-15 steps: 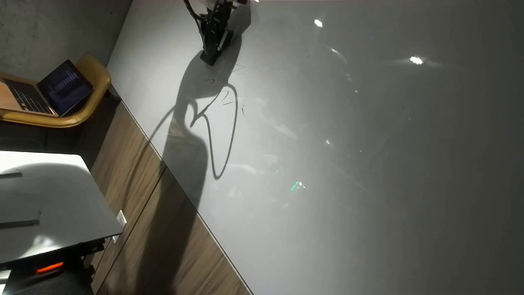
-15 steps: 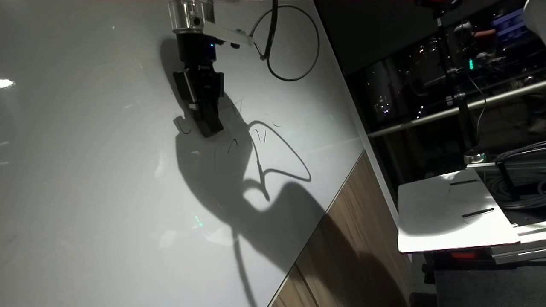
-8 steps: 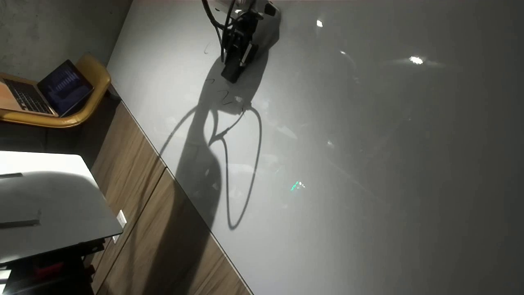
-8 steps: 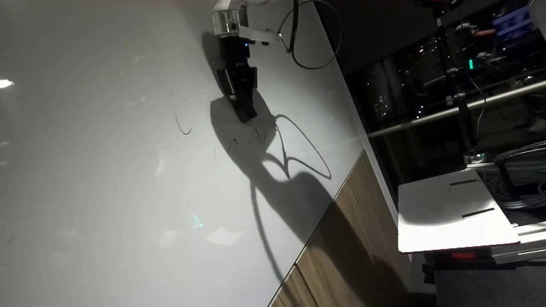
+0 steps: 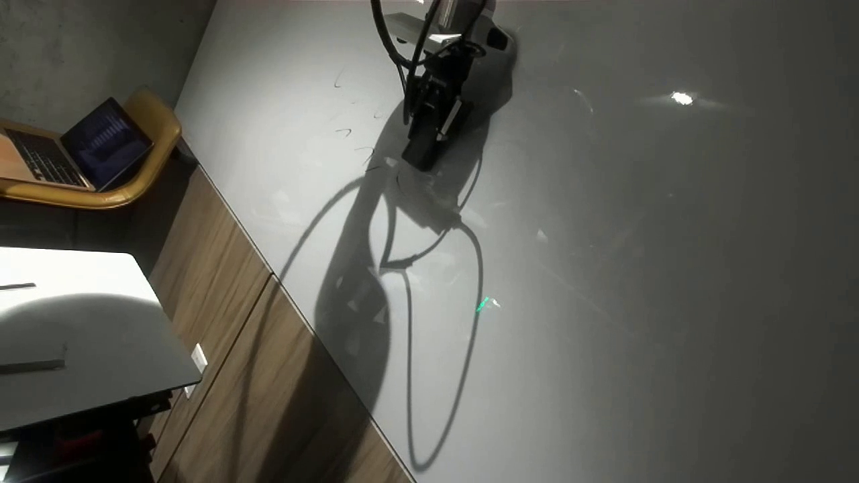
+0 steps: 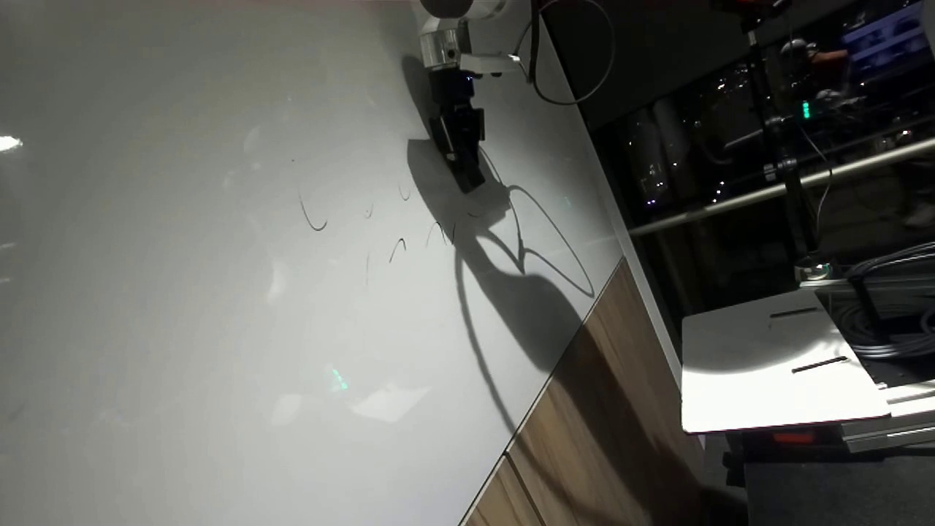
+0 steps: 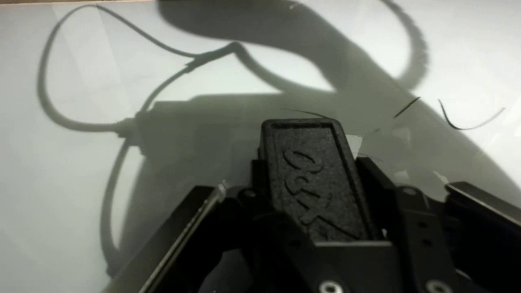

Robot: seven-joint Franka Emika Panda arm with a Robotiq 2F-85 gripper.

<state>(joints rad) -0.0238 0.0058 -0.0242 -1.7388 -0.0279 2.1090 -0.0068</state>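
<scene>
Board [image 5: 604, 349]: glossy, grey-white, filling most of both exterior views; bright light spots mirrored in it.

Wood panelling [image 5: 208, 268]: brown, grained, bordering the board along a slanting edge; divided by a dark seam.

Shadow [image 5: 349, 278]: of the arm and its looped cabling, cast across board and panelling.

Robot arm [image 6: 442, 45]: silver and white end section, entering at the top of both exterior views; black cables [image 5: 382, 33] hang in loops beside it.

White platform [image 6: 778, 402]: flat, at the side of both exterior views, well apart from the arm; two dark bars [image 6: 819, 364] on top.

Chair [image 5: 160, 127]: tan-yellow, shown in an exterior view.

Laptop [image 5: 104, 147]: open, resting on the chair; screen dark blue.

Gripper [image 7: 315, 179]: black, over the board; jaws pinching the black block [image 7: 309, 154] between them, one on either long side.

Black block, particulars: oblong, raised rim, script lettering on the face; far end projecting past the jaws. Contact with the board cannot be told.

Outlet plate [image 5: 198, 358]: white, on the panelling.

Dark strokes [image 6: 315, 223]: several, thin, curved or straight, on the board near the gripper; in the wrist view, a fine arc appears just beyond the block's far end, others to the right.
</scene>
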